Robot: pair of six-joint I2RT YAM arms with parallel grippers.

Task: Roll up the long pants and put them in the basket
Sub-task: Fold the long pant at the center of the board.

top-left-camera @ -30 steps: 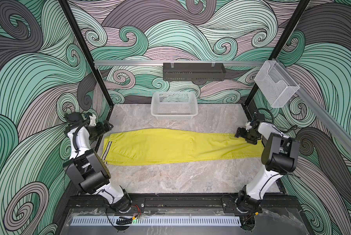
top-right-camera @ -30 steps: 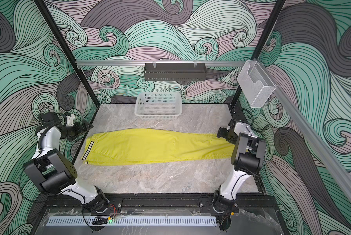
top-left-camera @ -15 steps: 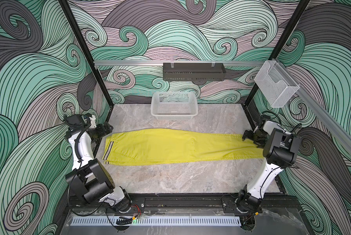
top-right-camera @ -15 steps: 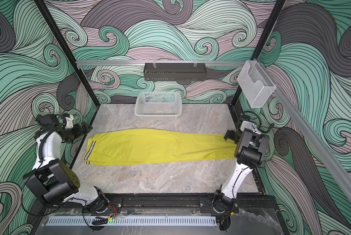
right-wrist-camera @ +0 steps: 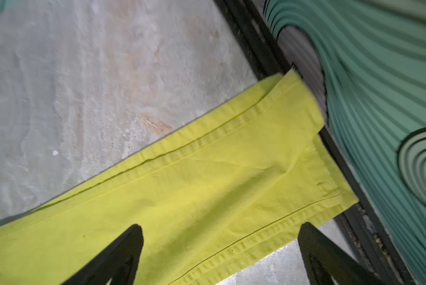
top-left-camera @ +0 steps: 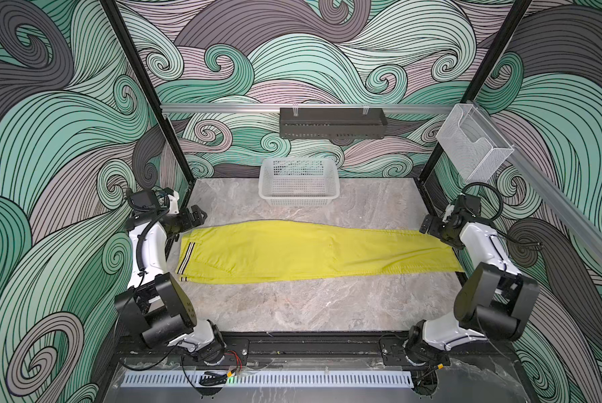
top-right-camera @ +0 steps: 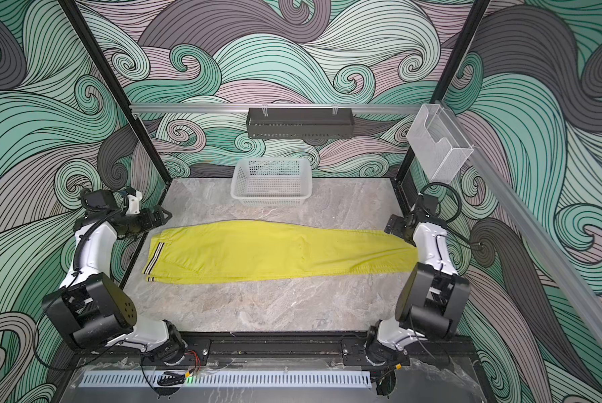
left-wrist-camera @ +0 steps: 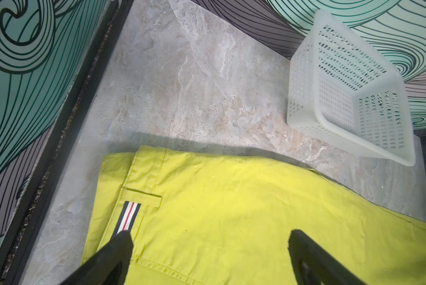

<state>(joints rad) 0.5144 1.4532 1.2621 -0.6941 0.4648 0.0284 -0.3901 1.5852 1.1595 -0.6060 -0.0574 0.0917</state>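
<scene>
Grey marbled surface (top-left-camera: 292, 307) lies bare in the lower middle of both top views. Beyond it the bright yellow-green long pants (top-left-camera: 310, 251) stretch flat across the centre, leg on leg, striped waistband at left: likely a strip readied for rolling. The left pincer (top-left-camera: 197, 219) by the waistband and the right pincer (top-left-camera: 426, 231) by the hems gape wide, holding nothing. Farthest, upper centre, a white perforated plastic basket (top-left-camera: 299, 199) stands, probably for the roll

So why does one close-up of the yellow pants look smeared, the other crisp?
Right wrist view: the long pants and wall are smeared, probably motion blur. Left wrist view: sharp, a soft shadow on the table beside the waist. Both top views: crisp, evenly lit.
</scene>
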